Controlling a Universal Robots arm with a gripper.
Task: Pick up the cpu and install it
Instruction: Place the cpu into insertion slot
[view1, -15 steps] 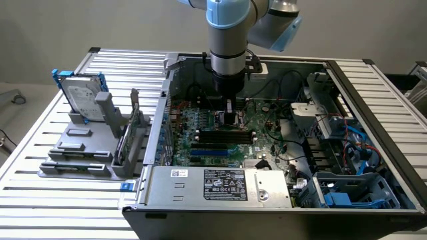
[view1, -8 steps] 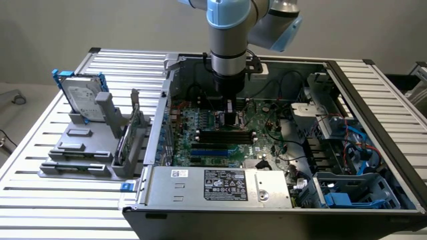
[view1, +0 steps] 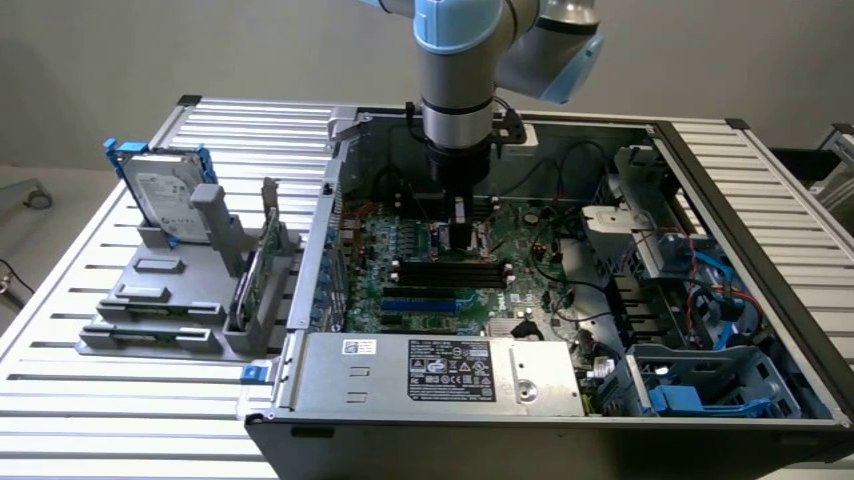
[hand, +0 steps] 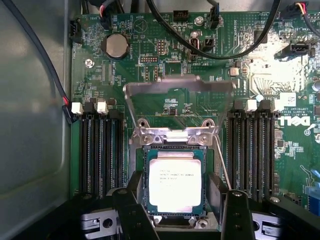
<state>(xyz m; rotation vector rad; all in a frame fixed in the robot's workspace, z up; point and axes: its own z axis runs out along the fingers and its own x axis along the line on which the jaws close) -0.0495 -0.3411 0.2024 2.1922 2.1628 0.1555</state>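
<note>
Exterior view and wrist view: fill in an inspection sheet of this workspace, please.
Surface: slatted metal table carrying an open PC case.
Job's things: cpu lying flat in its socket on the motherboard; socket frame raised.
Clutter: hard drive upright in a grey holder, at the exterior view's left.
Gripper: gripper open, one finger on either side of the cpu.
Cables: black cables looping over the motherboard; blue cables inside the PC case.
Surroundings: plain wall; a cable at the exterior view's far left, other equipment at its right edge.
</note>
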